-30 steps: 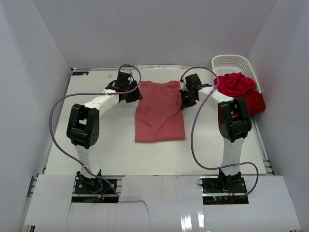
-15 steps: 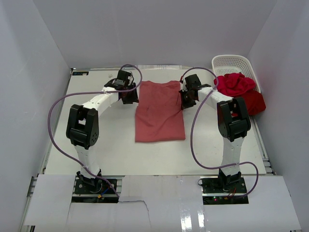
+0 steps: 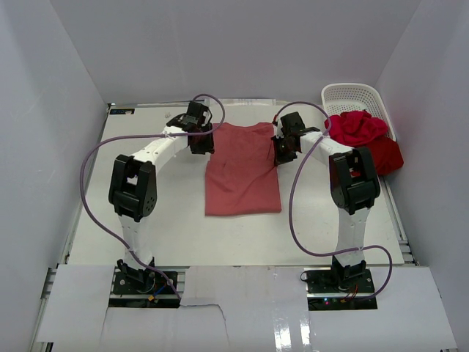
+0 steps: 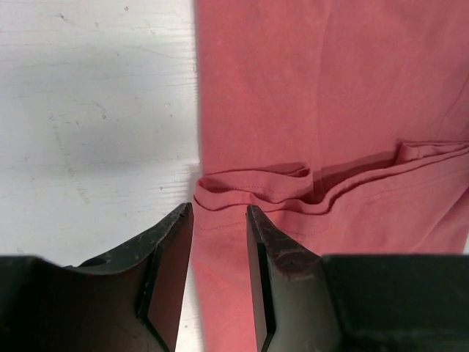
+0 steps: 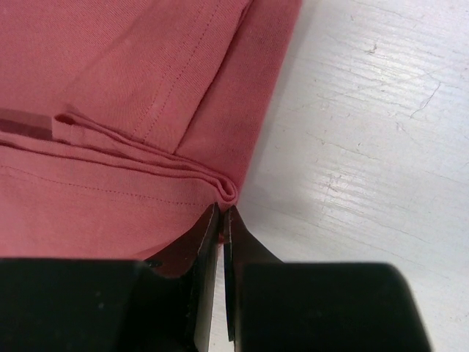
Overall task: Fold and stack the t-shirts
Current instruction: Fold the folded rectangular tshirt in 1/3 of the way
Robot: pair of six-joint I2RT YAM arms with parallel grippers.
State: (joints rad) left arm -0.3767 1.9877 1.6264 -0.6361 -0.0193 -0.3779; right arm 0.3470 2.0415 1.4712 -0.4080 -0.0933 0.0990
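Observation:
A dusty salmon-red t-shirt [image 3: 242, 169] lies flat mid-table, folded into a broad rectangle. My left gripper [image 3: 204, 143] is at its upper left edge. In the left wrist view its jaws [image 4: 218, 213] stand open astride that edge [image 4: 209, 187], cloth showing between them. My right gripper [image 3: 282, 152] is at the upper right edge. In the right wrist view it [image 5: 222, 210] is shut, its tips pinching the layered hem [image 5: 220, 183]. A bright crimson t-shirt [image 3: 357, 126] and a darker red t-shirt [image 3: 387, 155] are bunched at the right.
A white lattice basket [image 3: 352, 94] stands at the back right corner, with the two bunched shirts spilling over its front. White walls close in the table on three sides. Purple cables loop off both arms.
My left gripper is still at the shirt's upper left edge. The right arm and the shirt have stayed put.

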